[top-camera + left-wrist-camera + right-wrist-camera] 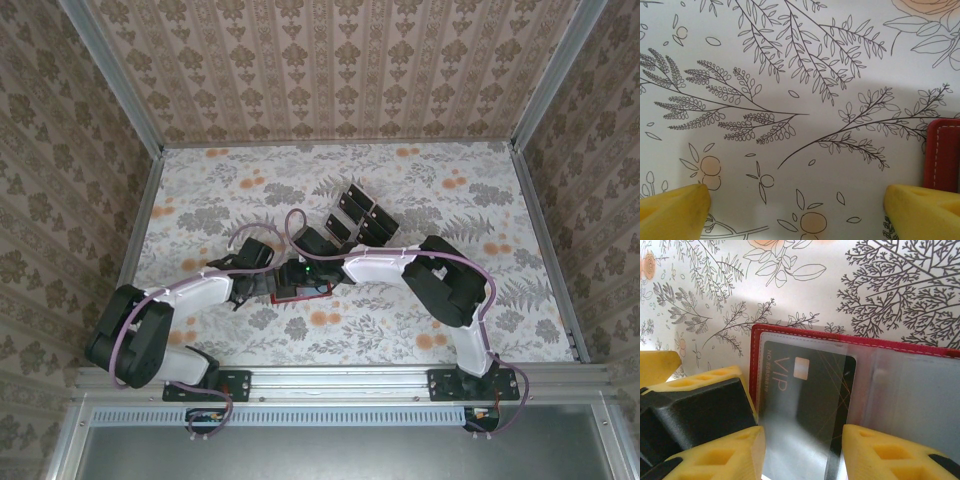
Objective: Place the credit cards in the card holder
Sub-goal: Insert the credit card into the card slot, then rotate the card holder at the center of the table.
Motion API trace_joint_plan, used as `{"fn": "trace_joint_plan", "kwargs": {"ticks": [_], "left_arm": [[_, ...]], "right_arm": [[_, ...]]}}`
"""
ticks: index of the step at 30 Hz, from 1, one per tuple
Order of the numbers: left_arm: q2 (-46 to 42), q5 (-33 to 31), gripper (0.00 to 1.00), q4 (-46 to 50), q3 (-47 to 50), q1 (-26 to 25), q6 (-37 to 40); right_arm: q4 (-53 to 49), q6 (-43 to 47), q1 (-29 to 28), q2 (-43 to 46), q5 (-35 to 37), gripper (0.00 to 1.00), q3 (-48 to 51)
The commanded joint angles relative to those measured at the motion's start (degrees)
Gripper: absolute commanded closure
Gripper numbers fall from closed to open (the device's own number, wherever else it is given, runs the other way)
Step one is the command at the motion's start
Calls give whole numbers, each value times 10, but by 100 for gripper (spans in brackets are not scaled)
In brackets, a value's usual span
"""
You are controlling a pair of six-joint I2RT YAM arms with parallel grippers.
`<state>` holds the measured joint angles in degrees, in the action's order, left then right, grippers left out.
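The red card holder (pixel 890 343) lies open on the table, its clear sleeves facing up. My right gripper (pixel 802 442) is partly open above a black credit card (pixel 810 385) marked VIP. The card's far end lies under a clear sleeve of the holder. In the top view the right gripper (pixel 305 270) sits over the card holder (pixel 312 294). My left gripper (pixel 796 200) is open wide just above the cloth, and its right finger (pixel 925 210) is beside the holder's red edge (pixel 942 155). More credit cards (pixel 358 212) stand behind, at mid-table.
A black and yellow finger (pixel 695 405) of the left gripper (pixel 262 262) stands close beside the holder's left edge. The floral tablecloth (pixel 450 190) covers the table, with metal rails along both sides and papered walls behind.
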<state>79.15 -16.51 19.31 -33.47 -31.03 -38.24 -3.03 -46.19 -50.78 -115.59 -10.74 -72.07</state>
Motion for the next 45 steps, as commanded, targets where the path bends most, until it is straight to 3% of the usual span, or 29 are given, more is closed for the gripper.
{"fn": "trace_joint_plan", "kwargs": {"ticks": [1, 15, 28, 45], "left_arm": [[15, -3, 0, -2, 8, 4, -9], [-36, 1, 0, 44, -24, 8, 13], [-55, 10, 0, 81, -66, 17, 16], [-47, 27, 0, 70, -64, 10, 10]], "right_arm": [[1, 0, -1, -16, -21, 54, -17], [-48, 46, 11, 86, 6, 52, 5], [-167, 133, 23, 33, 48, 53, -55], [-159, 125, 63, 68, 102, 54, 43]]}}
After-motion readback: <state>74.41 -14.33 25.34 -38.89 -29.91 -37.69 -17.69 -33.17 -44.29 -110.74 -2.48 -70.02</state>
